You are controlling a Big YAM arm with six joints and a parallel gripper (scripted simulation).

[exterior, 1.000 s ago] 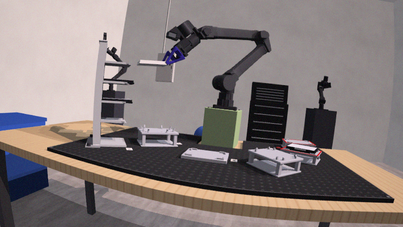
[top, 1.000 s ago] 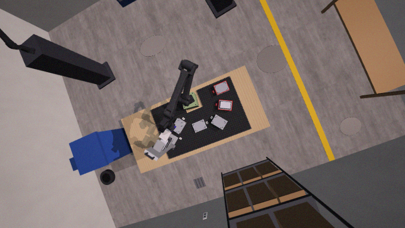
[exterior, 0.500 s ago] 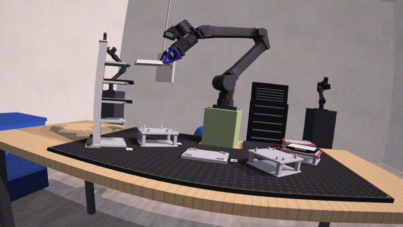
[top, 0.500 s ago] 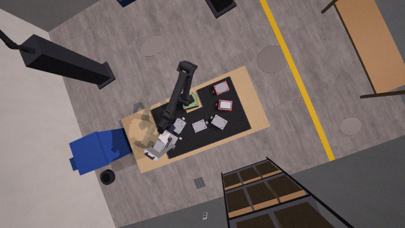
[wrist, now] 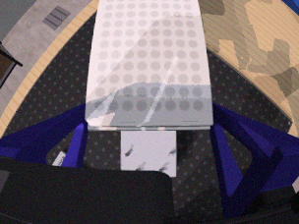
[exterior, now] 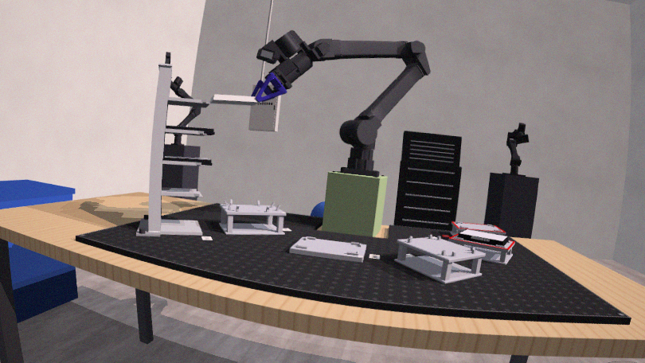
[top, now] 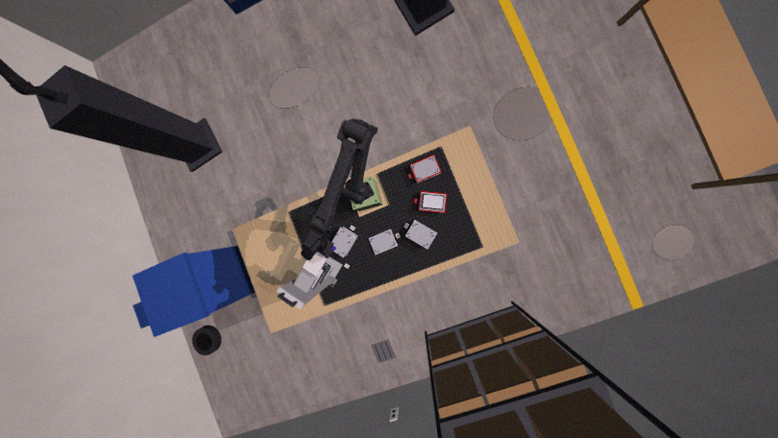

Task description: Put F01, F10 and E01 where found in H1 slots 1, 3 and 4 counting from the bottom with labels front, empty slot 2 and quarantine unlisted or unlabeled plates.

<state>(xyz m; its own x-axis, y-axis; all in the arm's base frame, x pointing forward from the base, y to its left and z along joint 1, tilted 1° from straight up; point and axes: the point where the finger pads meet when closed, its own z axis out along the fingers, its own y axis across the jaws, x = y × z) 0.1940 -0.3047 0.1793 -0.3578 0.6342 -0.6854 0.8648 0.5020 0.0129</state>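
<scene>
My gripper (exterior: 268,90) is shut on the near short end of a white well plate (exterior: 232,98) and holds it level in the air. The plate's far end stands just at the mouth of the top shelf (exterior: 187,103) of the plate hotel H1 (exterior: 173,148). In the wrist view the plate (wrist: 149,55) stretches away from me between the blue fingers, with the table below it. Dark plates lie on the two middle shelves (exterior: 189,130) (exterior: 187,161). The bottom shelf (exterior: 177,191) holds something light. No label is readable.
A raised nest (exterior: 252,214) stands beside the hotel, a flat nest (exterior: 328,248) in the middle, and another raised nest (exterior: 439,258) to the right. Two red-edged quarantine nests (top: 425,168) (top: 432,202) stand at the far right; one holds a plate. The green arm base (exterior: 355,202) stands behind.
</scene>
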